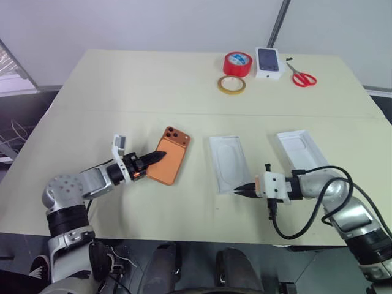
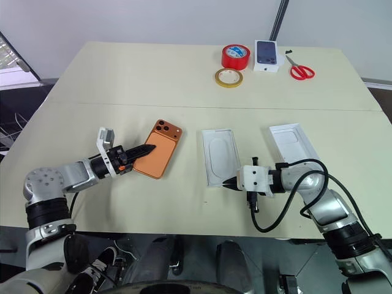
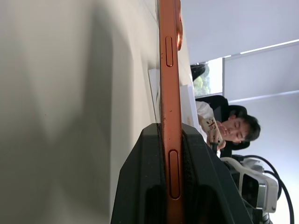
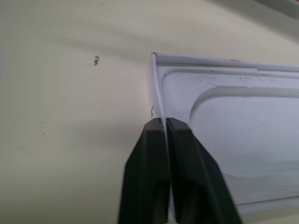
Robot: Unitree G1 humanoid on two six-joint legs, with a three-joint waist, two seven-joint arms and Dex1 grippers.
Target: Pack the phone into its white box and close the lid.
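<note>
Right hand (image 1: 240, 190) pinched shut on white insert (image 1: 228, 162) rim; left hand (image 1: 160, 155) clamping phone (image 1: 169, 155)

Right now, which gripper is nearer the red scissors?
Right. The right gripper is shut on the flat white tray's rim, below the scissors; the left gripper holds the phone farther across the table.

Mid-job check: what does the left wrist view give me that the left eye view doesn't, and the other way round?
Left wrist view: the phone edge-on, side buttons visible, clamped in the left hand, plus a seated person beyond the table.
Left eye view: the right hand shut on the recessed white tray, a second white tray, red tape roll, yellow tape ring, scissors, small phone-picture box.
Both: phone gripped by the left hand, and the tabletop.
</note>
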